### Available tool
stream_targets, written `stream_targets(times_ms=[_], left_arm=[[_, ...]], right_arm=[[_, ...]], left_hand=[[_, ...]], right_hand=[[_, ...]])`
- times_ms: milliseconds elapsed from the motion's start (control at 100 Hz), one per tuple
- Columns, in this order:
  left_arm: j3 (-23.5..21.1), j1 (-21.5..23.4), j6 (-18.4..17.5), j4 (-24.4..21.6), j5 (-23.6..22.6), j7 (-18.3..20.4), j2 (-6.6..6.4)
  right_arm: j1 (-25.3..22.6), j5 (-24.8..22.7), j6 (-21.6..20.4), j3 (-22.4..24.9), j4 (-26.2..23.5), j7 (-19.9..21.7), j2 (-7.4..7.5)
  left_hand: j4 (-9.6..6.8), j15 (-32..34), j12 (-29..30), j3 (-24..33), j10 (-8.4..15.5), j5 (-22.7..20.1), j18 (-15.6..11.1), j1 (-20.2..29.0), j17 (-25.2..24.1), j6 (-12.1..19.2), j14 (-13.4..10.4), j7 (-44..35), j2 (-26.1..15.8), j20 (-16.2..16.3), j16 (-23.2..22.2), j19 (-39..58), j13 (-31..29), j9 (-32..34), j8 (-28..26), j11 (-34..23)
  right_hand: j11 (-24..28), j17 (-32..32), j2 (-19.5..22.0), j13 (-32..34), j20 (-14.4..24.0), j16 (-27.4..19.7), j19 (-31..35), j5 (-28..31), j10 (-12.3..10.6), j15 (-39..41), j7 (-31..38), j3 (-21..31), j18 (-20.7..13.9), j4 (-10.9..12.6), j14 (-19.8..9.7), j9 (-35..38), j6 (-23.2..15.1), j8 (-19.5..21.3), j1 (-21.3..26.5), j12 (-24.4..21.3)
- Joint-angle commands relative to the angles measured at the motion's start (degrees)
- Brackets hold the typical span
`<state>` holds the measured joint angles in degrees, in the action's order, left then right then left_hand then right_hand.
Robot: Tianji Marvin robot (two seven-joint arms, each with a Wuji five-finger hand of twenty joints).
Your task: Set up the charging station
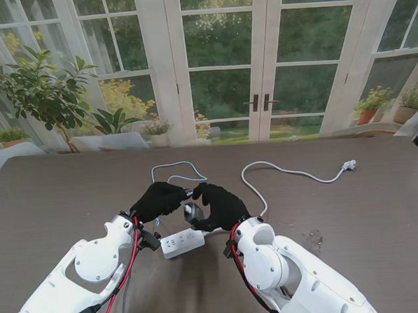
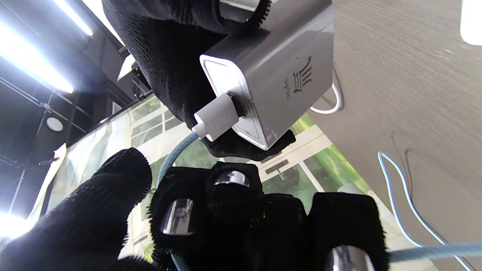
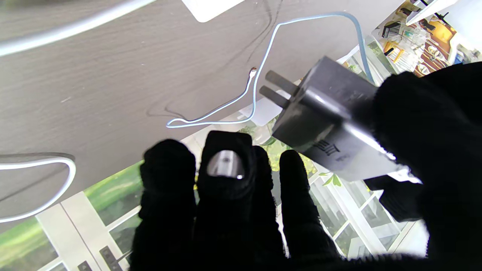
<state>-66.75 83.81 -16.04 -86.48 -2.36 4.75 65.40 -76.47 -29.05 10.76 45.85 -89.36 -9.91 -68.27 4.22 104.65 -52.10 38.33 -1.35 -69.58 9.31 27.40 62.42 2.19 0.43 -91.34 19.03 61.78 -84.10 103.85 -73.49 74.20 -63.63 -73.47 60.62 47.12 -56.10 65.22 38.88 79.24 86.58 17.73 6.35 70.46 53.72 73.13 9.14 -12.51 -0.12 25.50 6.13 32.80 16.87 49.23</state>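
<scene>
Hovering just beyond the power strip (image 1: 183,242), the right robot hand (image 1: 218,205) pinches the charger (image 2: 275,82) while the left robot hand (image 1: 157,200) grips its seated blue cable (image 2: 177,150); next, probably, prongs into the strip.

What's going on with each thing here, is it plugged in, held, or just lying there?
Charger block: held off the table in the right hand, prongs bare, not plugged in.
Blue cable: its white plug is in the charger block; the left hand holds it.
Power strip: flat on the table, nothing plugged in.
White cord: lying loose, its plug unconnected.
</scene>
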Motion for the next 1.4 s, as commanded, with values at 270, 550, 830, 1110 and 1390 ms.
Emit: stream_targets(times_ms=[270, 550, 830, 1110, 1390], left_arm=[[-0.1, 0.2, 0.1, -0.3, 1.2, 1.8, -0.02], [-0.2, 0.5, 0.0, -0.6, 1.5, 1.5, 0.07], [-0.3, 0.7, 0.1, -0.7, 2.0, 1.6, 0.11], [-0.2, 0.8, 0.1, -0.9, 2.4, 1.8, 0.08], [-0.5, 1.3, 0.6, -1.3, 2.2, 1.7, 0.08]], right_arm=[[0.2, -0.3, -1.3, -0.8, -0.6, 1.7, 0.11], [0.1, -0.4, -1.8, -1.3, -0.2, 1.4, -0.01], [0.1, 0.2, -2.2, -1.6, 0.2, 0.4, -0.35], [-0.1, -0.1, -3.0, -1.8, 0.3, 0.5, -0.24], [-0.2, 1.0, -3.0, -1.8, 0.6, 0.3, -0.47]], left_hand=[[-1.7, 9.5, -1.0, 0.8, -7.1, -5.0, -2.7, 0.5, 1.5, -10.9, -33.2, -7.8, 0.5, 0.5, -5.9, 16.1, 3.3, 3.4, -0.7, -13.2], [-1.7, 9.5, -1.0, 0.7, -7.1, -5.0, -2.5, 0.5, 1.5, -10.9, -33.2, -7.8, 0.4, 0.5, -5.9, 16.1, 3.3, 3.4, -0.7, -13.2], [-1.68, 9.5, -1.0, 0.9, -7.1, -5.0, -2.5, 0.4, 1.5, -11.0, -33.2, -7.8, 0.4, 0.5, -5.9, 16.1, 3.3, 3.4, -0.6, -13.2], [-1.65, 9.5, -1.0, 1.1, -7.1, -5.0, -2.2, 0.3, 1.5, -11.0, -33.2, -7.8, 0.4, 0.5, -5.9, 16.1, 3.3, 3.4, -0.6, -13.2], [-1.59, 9.5, -1.0, 1.3, -7.1, -5.0, -2.3, 0.1, 1.5, -11.0, -33.2, -7.8, 0.3, 0.5, -5.9, 16.1, 3.3, 3.4, -0.6, -13.3]], right_hand=[[0.1, 0.9, -2.8, 2.7, 1.1, -38.6, 4.9, 1.1, -2.8, 1.8, 7.2, 1.9, -1.2, 0.2, -0.4, 3.1, -3.0, 1.0, 1.8, 1.3], [-0.5, 2.8, -1.7, 5.6, 1.2, -38.5, 5.7, 7.4, -3.8, 1.7, 8.2, 2.7, -0.5, 0.7, 0.4, 9.9, -3.8, 0.9, 4.3, 1.1], [-3.1, 3.2, -0.7, 6.6, 1.0, -38.1, 5.4, 11.0, -3.9, 0.4, 7.3, 2.5, 0.6, 1.1, 1.5, 14.3, -4.2, 0.0, 4.6, 0.5], [-4.9, -0.2, -5.5, 1.8, 1.7, -37.2, 4.8, 5.3, -1.6, 1.2, 1.9, 2.5, 0.1, -0.3, 0.8, 7.3, -0.6, -2.3, 0.6, -0.8], [-0.8, 3.9, -2.1, 7.8, 1.3, -37.8, 5.5, 12.4, -3.0, 2.1, 10.2, 3.6, 0.4, 0.8, 1.1, 16.1, -1.6, 1.3, 5.1, 1.3]])
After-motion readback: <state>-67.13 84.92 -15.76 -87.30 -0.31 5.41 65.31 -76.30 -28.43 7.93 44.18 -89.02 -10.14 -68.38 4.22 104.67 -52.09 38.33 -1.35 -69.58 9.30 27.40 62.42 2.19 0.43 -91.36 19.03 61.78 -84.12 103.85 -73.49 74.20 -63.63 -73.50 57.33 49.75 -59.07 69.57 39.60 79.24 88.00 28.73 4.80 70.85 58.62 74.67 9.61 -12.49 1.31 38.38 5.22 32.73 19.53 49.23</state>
